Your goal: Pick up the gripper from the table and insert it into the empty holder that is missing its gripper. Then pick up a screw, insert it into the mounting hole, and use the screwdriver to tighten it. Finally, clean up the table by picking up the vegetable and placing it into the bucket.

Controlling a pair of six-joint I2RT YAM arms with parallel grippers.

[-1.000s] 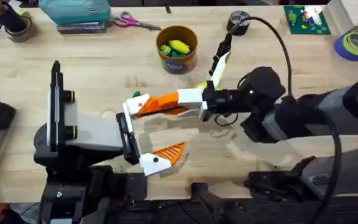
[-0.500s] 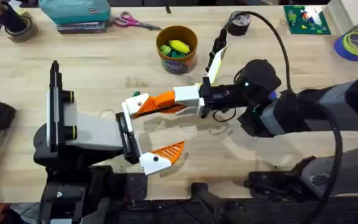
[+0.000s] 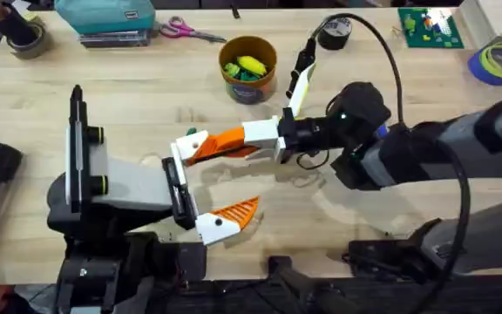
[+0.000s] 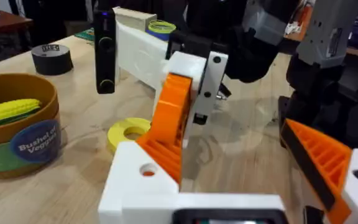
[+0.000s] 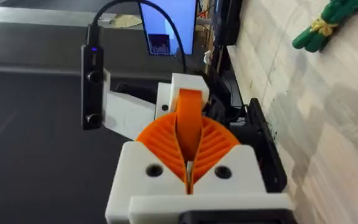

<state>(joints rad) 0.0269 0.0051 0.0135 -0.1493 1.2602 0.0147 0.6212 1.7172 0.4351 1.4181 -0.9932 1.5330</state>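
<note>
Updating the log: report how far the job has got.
Done: nothing yet. In hand: the right tool pinches the orange wedge against the white holder; seating unclear. Remaining: screw, tightening, and the vegetable, lying on the table outside the bucket.

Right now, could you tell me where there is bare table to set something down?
Bare wood lies between the bucket and the blue tape roll, and left of the bucket toward the scissors. The middle is crowded: the right gripper meets the left gripper there.

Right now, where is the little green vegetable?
In the overhead view the vegetable lies on the table near the middle, by the left tool's upper white finger, below and left of the bucket.
</note>
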